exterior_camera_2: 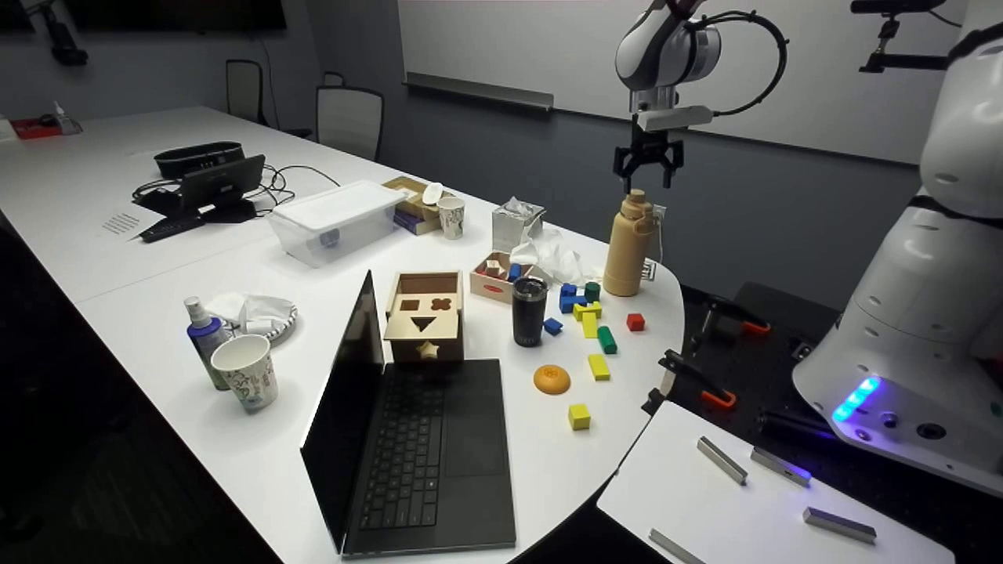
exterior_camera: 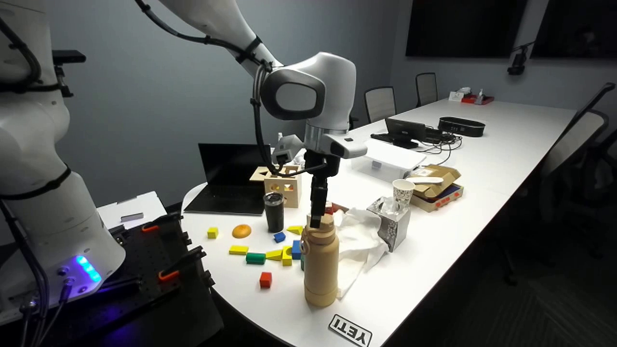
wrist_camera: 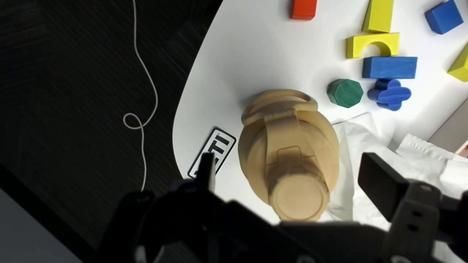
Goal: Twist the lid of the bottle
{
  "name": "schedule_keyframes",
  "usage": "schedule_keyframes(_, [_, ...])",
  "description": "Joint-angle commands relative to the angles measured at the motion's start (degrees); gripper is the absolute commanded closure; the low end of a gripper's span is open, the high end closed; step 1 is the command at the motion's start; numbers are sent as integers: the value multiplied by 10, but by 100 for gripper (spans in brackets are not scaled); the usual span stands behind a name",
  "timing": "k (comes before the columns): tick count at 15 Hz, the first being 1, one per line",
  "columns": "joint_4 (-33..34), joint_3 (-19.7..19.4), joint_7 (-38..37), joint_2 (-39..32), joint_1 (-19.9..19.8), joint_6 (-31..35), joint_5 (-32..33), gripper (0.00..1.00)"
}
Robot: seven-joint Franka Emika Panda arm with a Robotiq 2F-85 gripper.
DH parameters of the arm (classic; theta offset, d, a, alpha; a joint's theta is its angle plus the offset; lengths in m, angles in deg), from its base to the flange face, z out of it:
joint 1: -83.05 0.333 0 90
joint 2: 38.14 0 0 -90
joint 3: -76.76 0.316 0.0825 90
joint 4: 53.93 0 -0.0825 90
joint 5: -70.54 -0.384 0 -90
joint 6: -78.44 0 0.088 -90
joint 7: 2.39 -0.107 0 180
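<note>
The lid [wrist_camera: 300,199] sits on top of the bottle [exterior_camera: 320,270], which stands upright near the rounded end of the counter [exterior_camera: 385,284]; nothing grips either, so the twist looks not yet begun, though whether the lid is already a little loose cannot be told; the step in hand seems to be lining up above it, and what is left, by this reading, is to centre, lower, close on the lid and turn it; the tool [exterior_camera_2: 647,185] is spread wide and holds nothing; in the wrist view its fingers [wrist_camera: 380,182] stand to either side of the lid, with a gap showing on both sides; in an exterior view one fingertip [exterior_camera_2: 628,186] lies just beside the lid and its mate well out from it, so some sideways correction is probably called for; in both exterior views a fingertip overlaps or nearly meets the lid's outline, so I cannot rule out a light touch.
</note>
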Motion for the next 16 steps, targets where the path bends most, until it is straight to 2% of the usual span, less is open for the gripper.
schedule_keyframes(1, [-24, 5, -20, 9, 3, 41, -2, 0])
schedule_keyframes(11, [-31, 4, -42, -2, 6, 92, 2, 0])
schedule_keyframes(12, [-31, 3, -42, -3, 6, 93, 2, 19])
schedule_keyframes(16, [-33, 0, -45, -9, 7, 106, 5, 51])
